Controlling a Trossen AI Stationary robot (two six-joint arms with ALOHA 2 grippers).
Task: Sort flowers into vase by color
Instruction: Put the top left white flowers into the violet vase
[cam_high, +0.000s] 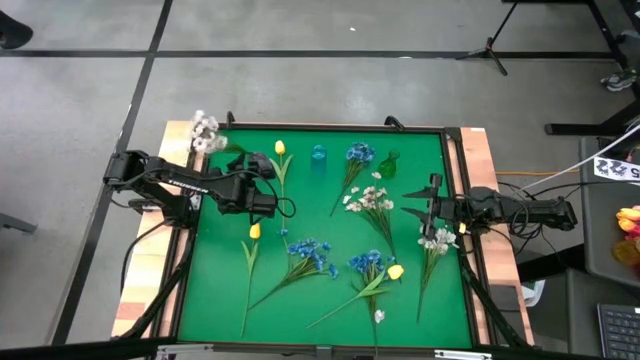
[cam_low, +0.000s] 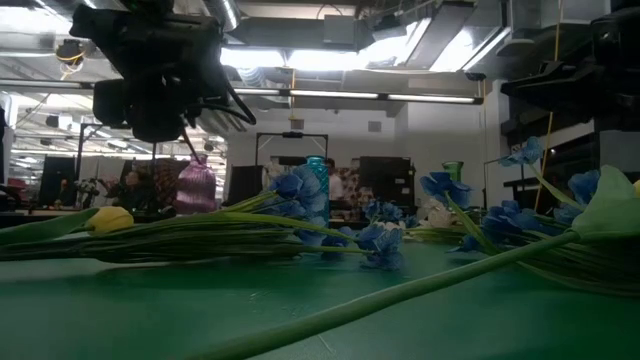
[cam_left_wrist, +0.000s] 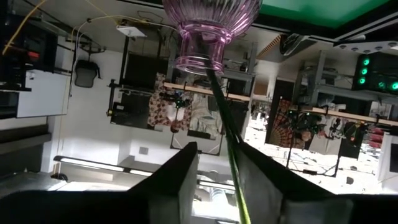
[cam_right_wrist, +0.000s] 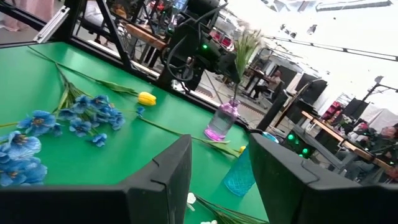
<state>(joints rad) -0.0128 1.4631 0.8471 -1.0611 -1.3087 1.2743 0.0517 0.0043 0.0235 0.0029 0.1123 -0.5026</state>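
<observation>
A purple glass vase (cam_right_wrist: 222, 121) stands at the table's far left, and the long green stalk (cam_left_wrist: 219, 106) of a white flower (cam_high: 205, 130) stands in its mouth (cam_left_wrist: 199, 59). My left gripper (cam_left_wrist: 217, 180) hovers over the vase, open, with the stalk running between its fingers. Yellow (cam_high: 255, 231), blue (cam_high: 312, 252) and white flowers (cam_high: 370, 198) lie flat on the green mat. My right gripper (cam_high: 432, 208) waits open at the table's right edge, with nothing between its fingers (cam_right_wrist: 217, 180). My left gripper has its fingers on either side of the white flower's stalk (cam_left_wrist: 235, 180), above the vase mouth. The stalk runs close along one finger (cam_left_wrist: 261, 177); I cannot tell whether it touches it. The stalk's lower end stays in the vase.
A teal vase (cam_high: 318, 155) and a green vase (cam_high: 388, 165) stand at the far middle of the mat. Another white flower (cam_high: 438, 238) lies just beside the right gripper. A raised frame (cam_high: 330, 126) borders the mat. Free mat lies along its near left side (cam_high: 215, 290).
</observation>
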